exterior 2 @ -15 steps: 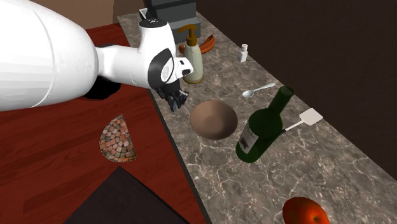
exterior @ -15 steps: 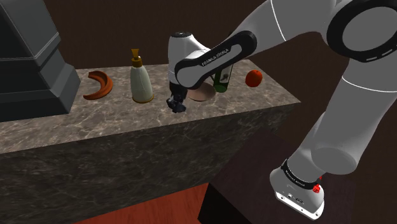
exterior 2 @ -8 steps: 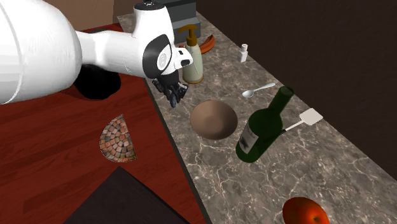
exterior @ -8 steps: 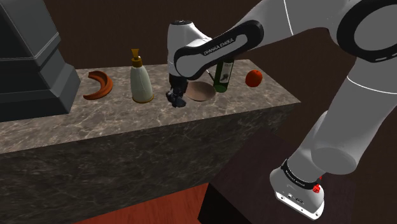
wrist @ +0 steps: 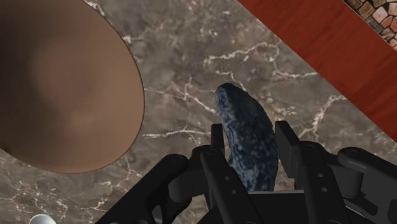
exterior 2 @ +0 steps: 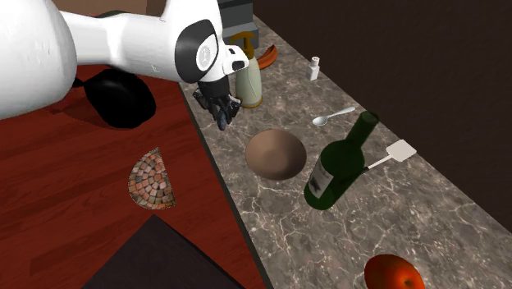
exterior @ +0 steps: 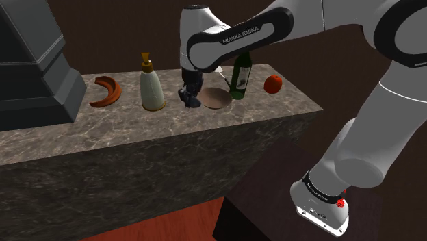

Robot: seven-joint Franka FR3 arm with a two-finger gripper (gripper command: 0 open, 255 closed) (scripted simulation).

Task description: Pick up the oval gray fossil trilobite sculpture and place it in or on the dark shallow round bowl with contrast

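Clearly, claw (wrist: 250,131) clasps a rough, speckled oval fossil (wrist: 245,143); smooth brown bowl (wrist: 57,83) nearby.

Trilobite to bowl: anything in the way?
Nothing visible. The hand clasps the trilobite beside the brown bowl, with bare marble counter between them. The green bottle stands on the bowl's far side, off that path.

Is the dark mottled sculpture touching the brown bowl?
Apart. In the wrist view a strip of marble counter shows between the sculpture, clasped by the gripper, and the brown bowl.
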